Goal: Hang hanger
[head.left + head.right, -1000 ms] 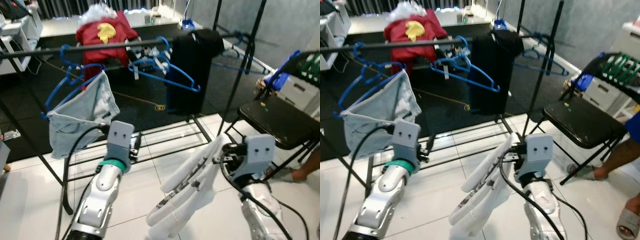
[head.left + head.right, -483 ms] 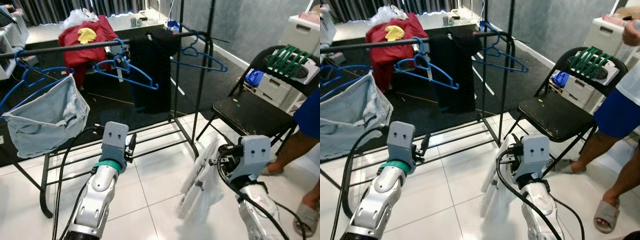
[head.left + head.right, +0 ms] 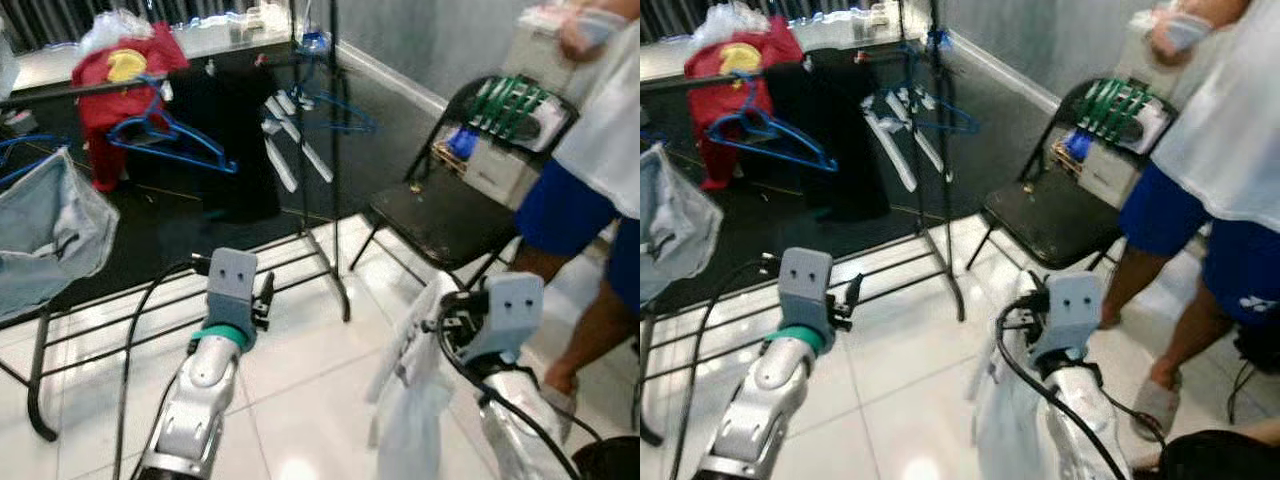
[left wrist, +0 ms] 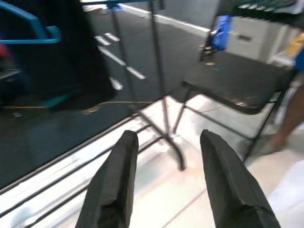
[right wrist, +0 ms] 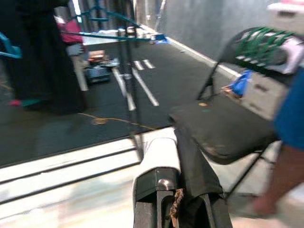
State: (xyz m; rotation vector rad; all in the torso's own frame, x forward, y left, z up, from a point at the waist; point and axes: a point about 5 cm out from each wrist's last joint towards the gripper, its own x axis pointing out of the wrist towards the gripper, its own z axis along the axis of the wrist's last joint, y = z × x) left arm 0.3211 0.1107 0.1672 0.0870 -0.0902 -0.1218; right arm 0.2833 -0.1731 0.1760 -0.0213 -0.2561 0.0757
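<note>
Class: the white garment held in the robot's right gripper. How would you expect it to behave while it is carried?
Probably floppy: the white cloth garment droops in folds below the right gripper. Likely light, since one pinch holds it. It may swing or trail toward the glossy white tiled floor as the robot walks.

— What is the robot's body looking like?
— Two silver arms are showing, each ending in a grey boxy wrist block with two small dark dots. The left arm [image 3: 195,400] is wearing a green ring under its block, and black cables are looping beside both arms.
— And the fingers?
— The left gripper [image 4: 166,183] is showing two long, matte black fingers
</note>
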